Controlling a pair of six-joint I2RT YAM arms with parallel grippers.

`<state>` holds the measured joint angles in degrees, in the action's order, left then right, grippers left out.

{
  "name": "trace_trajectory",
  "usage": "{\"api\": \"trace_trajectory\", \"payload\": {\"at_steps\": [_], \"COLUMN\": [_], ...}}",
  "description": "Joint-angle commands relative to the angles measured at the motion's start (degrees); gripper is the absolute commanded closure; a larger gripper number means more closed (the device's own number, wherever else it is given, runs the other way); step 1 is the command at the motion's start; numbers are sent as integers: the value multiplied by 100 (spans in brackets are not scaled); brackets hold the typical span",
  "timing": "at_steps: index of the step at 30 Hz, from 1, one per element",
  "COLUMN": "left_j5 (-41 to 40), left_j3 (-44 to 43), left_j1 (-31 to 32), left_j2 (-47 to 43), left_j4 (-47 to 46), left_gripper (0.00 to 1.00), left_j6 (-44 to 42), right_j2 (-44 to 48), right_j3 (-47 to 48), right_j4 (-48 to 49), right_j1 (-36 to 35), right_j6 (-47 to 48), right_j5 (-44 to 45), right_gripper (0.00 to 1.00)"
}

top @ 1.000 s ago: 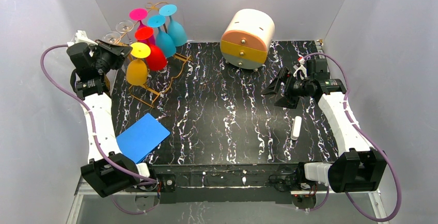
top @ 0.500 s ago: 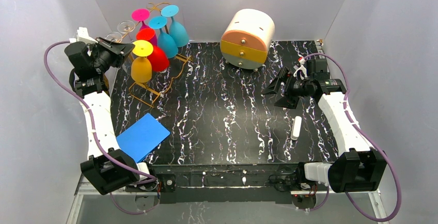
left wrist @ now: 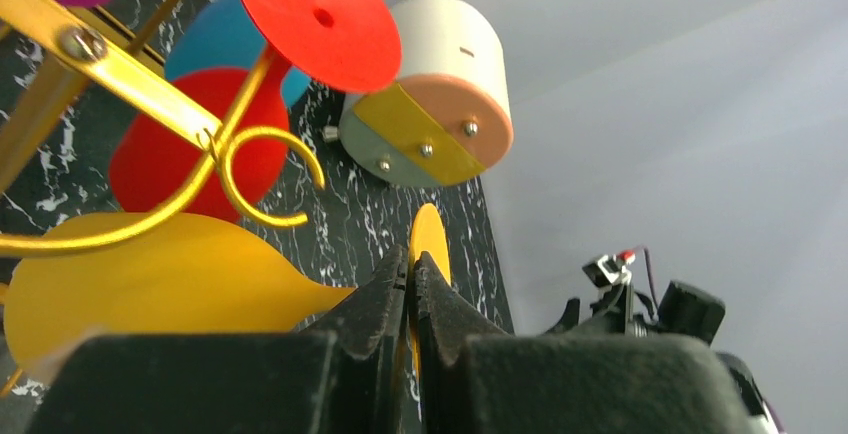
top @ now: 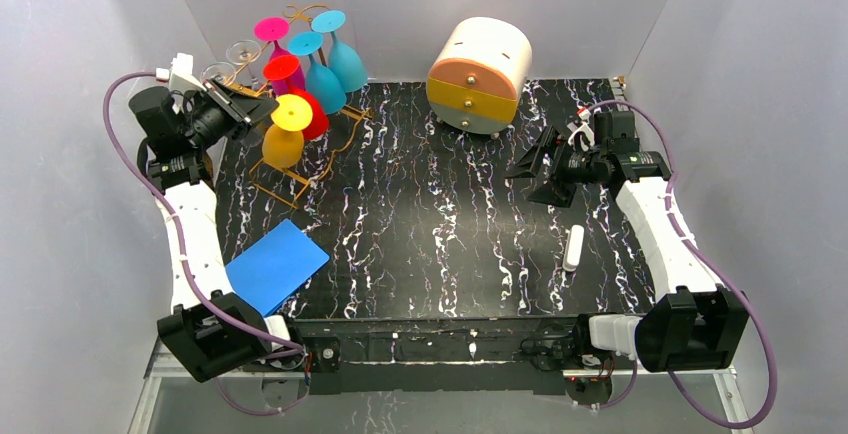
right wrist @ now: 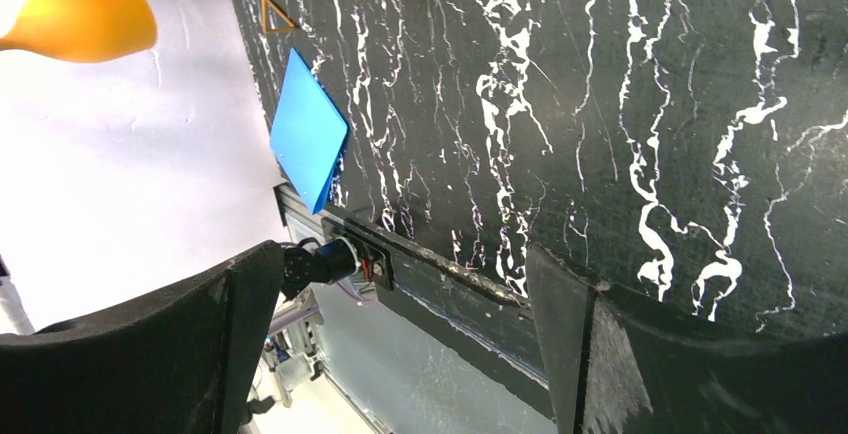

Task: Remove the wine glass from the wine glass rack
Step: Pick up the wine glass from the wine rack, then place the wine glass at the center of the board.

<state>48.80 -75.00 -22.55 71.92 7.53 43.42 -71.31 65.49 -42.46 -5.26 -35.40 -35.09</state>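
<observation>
While the left end effector point(top: 262, 111) is clamped on the thin stem of the yellow wine glass point(top: 283, 144), its fingertips point(left wrist: 392, 289) nearly together, the glass lies tilted. Its flat round foot shows edge-on just beyond the tips, and its opaque orange-yellow bowl swells to their left in the wrist view. Just above the end effector curls an empty hook of the gold wire rack point(left wrist: 130, 84), with a red glass point(left wrist: 310, 14) and a blue glass point(left wrist: 215, 39) beyond it. The right end effector point(top: 522, 171) hovers over the surface point(top: 430, 244), well apart, fingers spread wide.
</observation>
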Motion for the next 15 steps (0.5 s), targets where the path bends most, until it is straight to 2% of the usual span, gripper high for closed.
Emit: {"api": "trace_trajectory", "payload": {"at_steps": [1,8,15], "left_j5": [763,982,357], "left_j3": [169,270,638], "left_j1": [25,599,1803], "left_j2": [-327,-495,-630], "left_j4": [-95,-157,-162], "left_gripper": [100,100,100], "left_j6": [-339,-558,-699], "right_j2": [187,677,851], "right_j3": [93,-288,-542], "right_j4": [515,1188,1691], "right_j1": [20,25,22], "right_j6": [-263,-582,-854], "right_j5": [-372,-433,-757], "right_gripper": [1,1,1]}}
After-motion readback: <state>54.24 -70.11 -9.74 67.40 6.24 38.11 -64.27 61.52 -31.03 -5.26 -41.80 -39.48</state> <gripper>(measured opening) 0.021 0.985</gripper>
